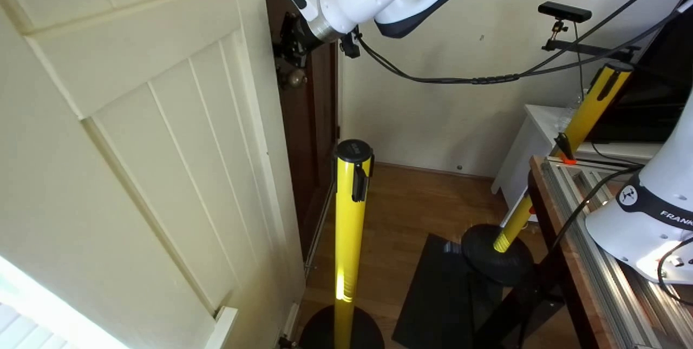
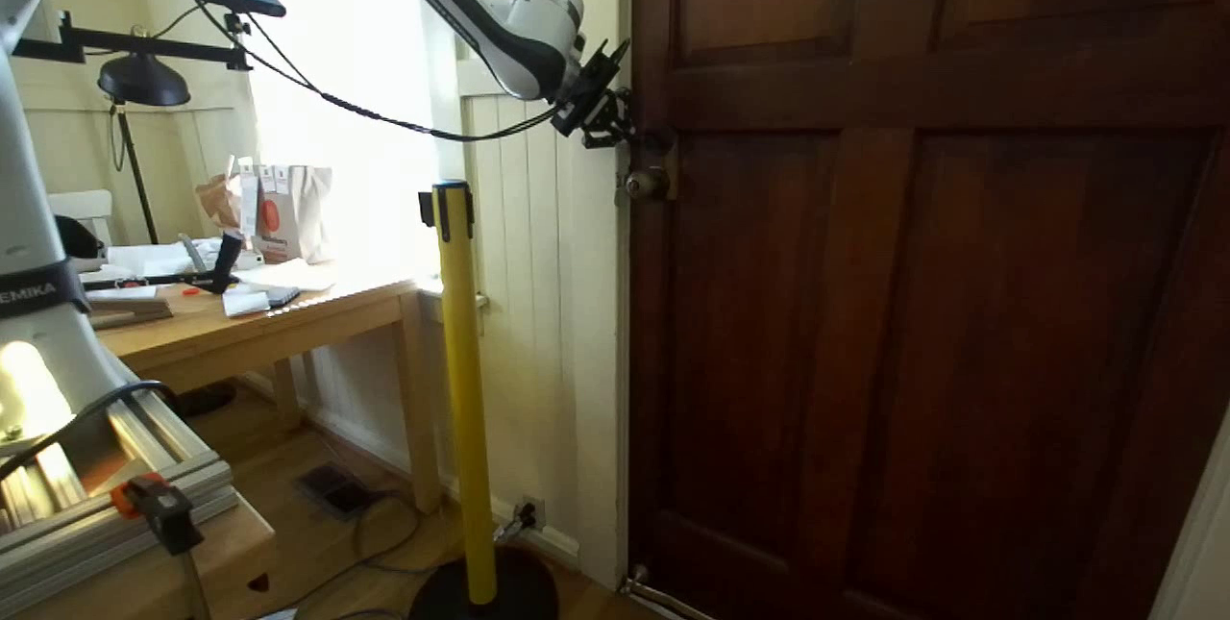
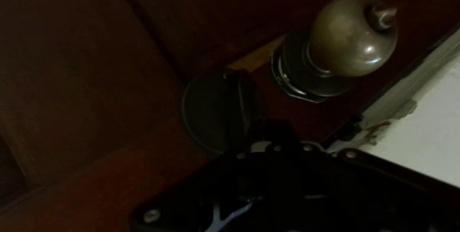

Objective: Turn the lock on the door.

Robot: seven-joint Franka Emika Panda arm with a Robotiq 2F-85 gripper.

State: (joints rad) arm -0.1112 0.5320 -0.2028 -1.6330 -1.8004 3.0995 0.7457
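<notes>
Low in the wrist view, closest: black metal two-fingered claw (image 3: 278, 135), linkages angled inward, tips lost in shadow, but shut together; can't tell if clamped on anything. Just beyond, partly hidden by it: dark round metal lock (image 3: 214, 111) with raised thumb-turn (image 3: 248, 97); contact unclear. Claw probably tilted like that to take the flat turn edge-on, then roll. Guess: lining-up or gripping stage, turn likely to come. Beside the lock, below the claw in both exterior views: round tarnished brass-coloured knob (image 3: 354, 37), juts out, could snag the claw during the roll. Both sit near the edge of the dark red-brown panelled wooden door (image 2: 879, 293), next to the cream painted frame (image 2: 596, 332), presumably so they can latch into it. Further back, white jointed arm (image 1: 357, 0) extends across; black cable (image 1: 444, 79) hangs in a slack loop, likely to let the wrist twist. Yellow black-capped post (image 1: 351, 230) stands near the door, purpose unclear. White arm base (image 1: 639, 235) on silver aluminium rails (image 1: 593, 254), likely for firm footing. Farthest: light wooden desk (image 2: 288, 341) with white-and-brown paper bags (image 2: 288, 207), not part of the job.
</notes>
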